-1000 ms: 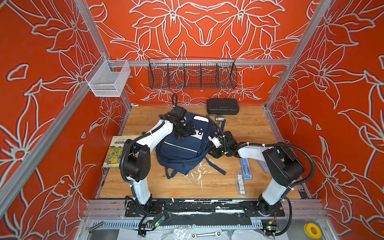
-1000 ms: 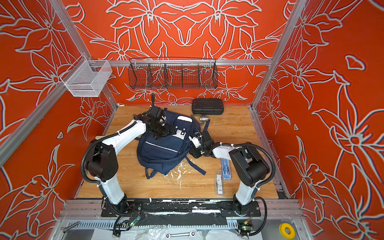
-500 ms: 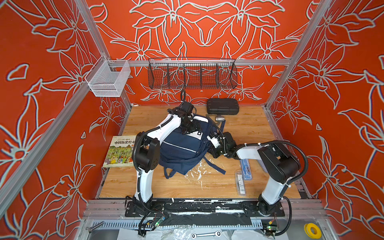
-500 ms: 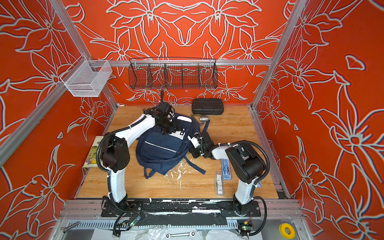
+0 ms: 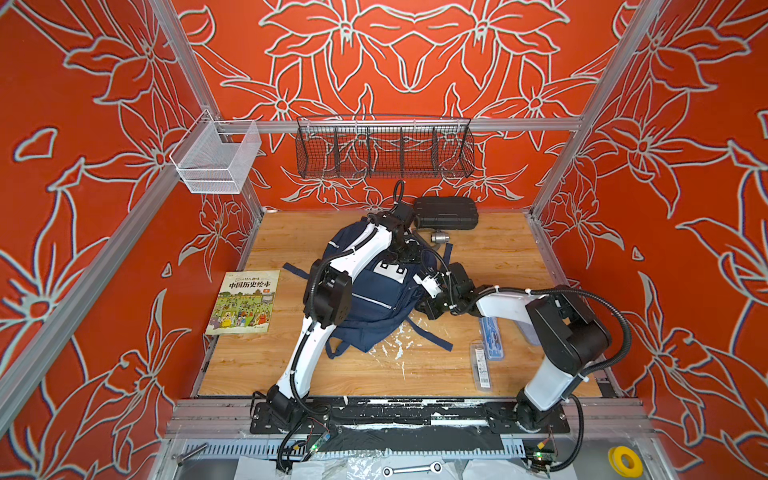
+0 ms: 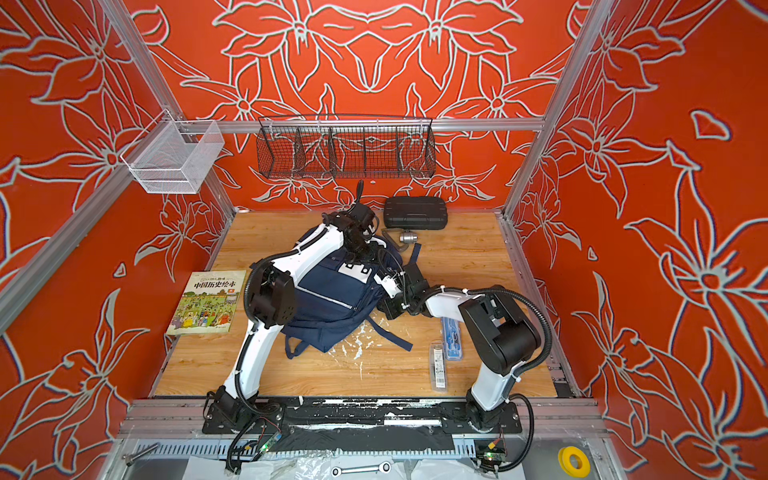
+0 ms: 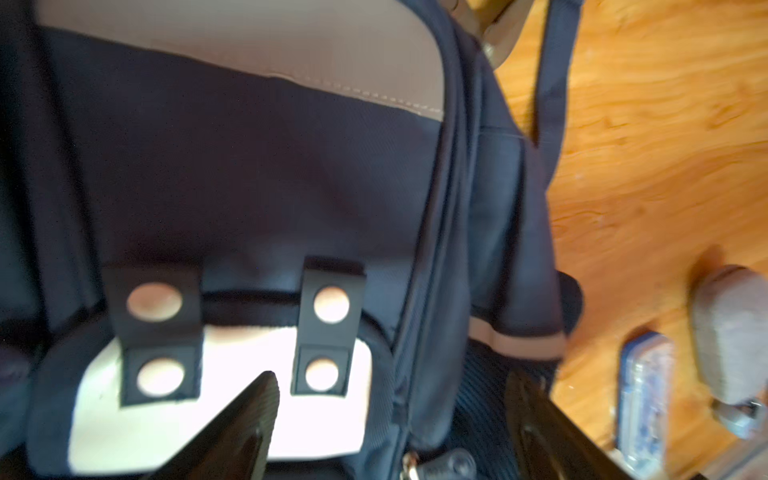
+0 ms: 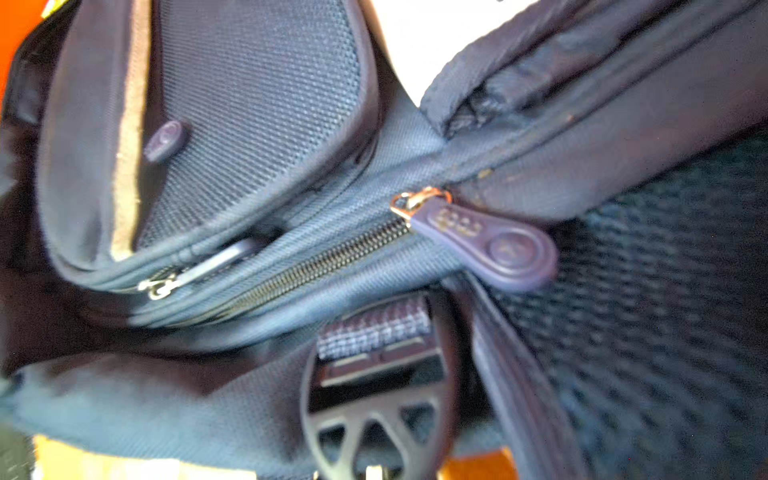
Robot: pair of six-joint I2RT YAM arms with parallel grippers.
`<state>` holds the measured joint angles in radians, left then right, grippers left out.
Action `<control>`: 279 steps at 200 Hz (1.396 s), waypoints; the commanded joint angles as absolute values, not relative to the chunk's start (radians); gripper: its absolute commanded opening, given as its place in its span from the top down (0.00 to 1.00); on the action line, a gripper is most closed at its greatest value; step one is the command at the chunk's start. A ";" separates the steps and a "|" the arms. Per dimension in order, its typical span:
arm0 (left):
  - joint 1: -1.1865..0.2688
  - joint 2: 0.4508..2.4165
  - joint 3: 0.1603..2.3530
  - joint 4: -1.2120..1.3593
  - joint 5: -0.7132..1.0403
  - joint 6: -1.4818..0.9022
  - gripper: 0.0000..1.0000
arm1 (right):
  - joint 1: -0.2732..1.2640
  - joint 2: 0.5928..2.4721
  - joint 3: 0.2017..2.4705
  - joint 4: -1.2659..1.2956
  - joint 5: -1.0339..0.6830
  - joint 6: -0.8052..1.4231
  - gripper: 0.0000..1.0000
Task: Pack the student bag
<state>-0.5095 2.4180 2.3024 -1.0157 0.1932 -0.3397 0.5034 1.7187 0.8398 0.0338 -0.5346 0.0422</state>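
The navy student bag point(image 5: 374, 307) point(image 6: 328, 303) lies flat in the middle of the wooden table, its white patch point(image 5: 388, 270) point(image 7: 232, 399) facing up. My left gripper point(image 5: 409, 253) point(image 6: 365, 249) point(image 7: 390, 415) hangs open over the bag's far end, with its fingers on either side of the zip seam beside the patch. My right gripper point(image 5: 420, 291) point(image 6: 384, 291) is pressed against the bag's right side. The right wrist view shows a closed zip point(image 8: 316, 266), its navy pull tab point(image 8: 490, 245) and a strap buckle point(image 8: 374, 395). That buckle hides the fingers, so any hold is unclear.
A picture book point(image 5: 245, 301) lies left of the bag. A black hard case point(image 5: 446, 212) and a small metal part point(image 5: 439, 238) sit at the back. A blue pencil box point(image 5: 492, 336) and a clear pack point(image 5: 481, 368) lie on the right. Wire baskets point(image 5: 384, 151) point(image 5: 216, 164) hang above.
My left arm has swung in from the bag's left, carrying its open gripper to the far top end. My right gripper has closed at the bag's right side.
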 commanded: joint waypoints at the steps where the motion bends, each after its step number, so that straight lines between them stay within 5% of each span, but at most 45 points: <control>1: -0.511 2.503 2.398 -1.114 0.143 -0.312 0.16 | 0.501 1.701 0.903 -0.094 -0.591 0.039 1.00; 39: -0.511 2.600 2.459 -1.068 0.164 -0.352 0.22 | 0.505 1.723 0.929 -0.142 -0.620 0.103 1.00; 98: -0.507 2.671 2.493 -0.989 0.174 -0.399 0.44 | 0.570 1.641 0.904 -0.228 -0.655 0.105 1.00; 203: -0.503 2.682 2.535 -0.936 0.246 -0.404 0.50 | 0.783 1.685 1.028 -0.357 -0.626 0.126 1.00; 279: -0.503 2.494 2.479 -0.947 0.279 -0.327 0.36 | 0.796 1.692 1.075 -0.388 -0.555 0.006 0.59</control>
<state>-0.5007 2.6007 2.5031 -0.9443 0.2604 -0.3714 0.7895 1.7180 1.0546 -0.3511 -0.5858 0.0940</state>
